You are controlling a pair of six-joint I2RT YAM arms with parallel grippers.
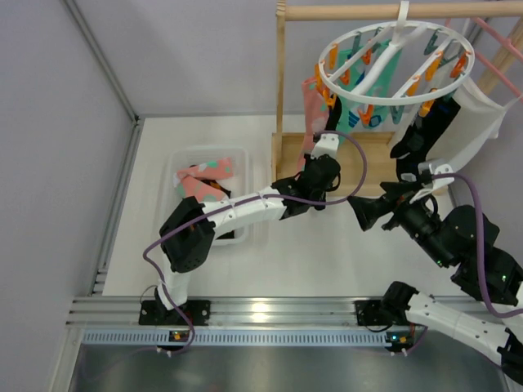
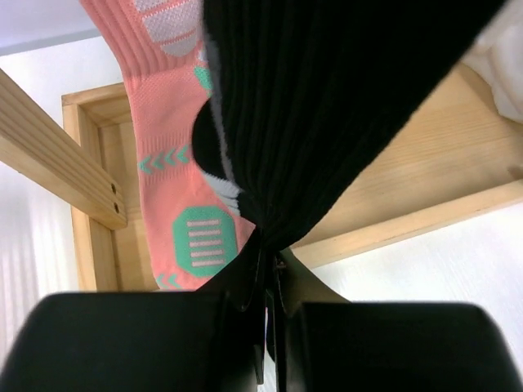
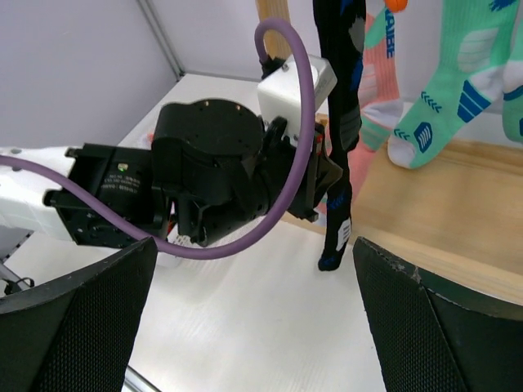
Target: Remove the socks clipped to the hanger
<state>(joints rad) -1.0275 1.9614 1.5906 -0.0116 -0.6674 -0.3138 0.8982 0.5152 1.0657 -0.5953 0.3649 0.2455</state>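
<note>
The white ring hanger (image 1: 396, 61) with orange and teal pegs hangs from the wooden rail. Pink (image 1: 310, 102), mint-teal (image 1: 359, 110) and black socks (image 1: 425, 135) dangle from it. My left gripper (image 2: 270, 269) is shut on the lower part of a ribbed black sock (image 2: 327, 106). A pink sock (image 2: 176, 163) hangs just behind it. In the right wrist view that black sock (image 3: 339, 163) hangs straight down beside the left gripper (image 3: 320, 181), with a mint-teal sock (image 3: 458, 90) further right. My right gripper (image 3: 253, 318) stands open and holds nothing, a little to the right of the left gripper (image 1: 330, 135).
A clear bin (image 1: 181, 167) at the left holds pink socks. The wooden stand's base tray (image 1: 286, 155) lies under the hanger. A large white cloth (image 1: 478, 122) on a pink hanger (image 1: 498, 37) hangs at the far right. A wall post (image 1: 98, 57) runs along the left.
</note>
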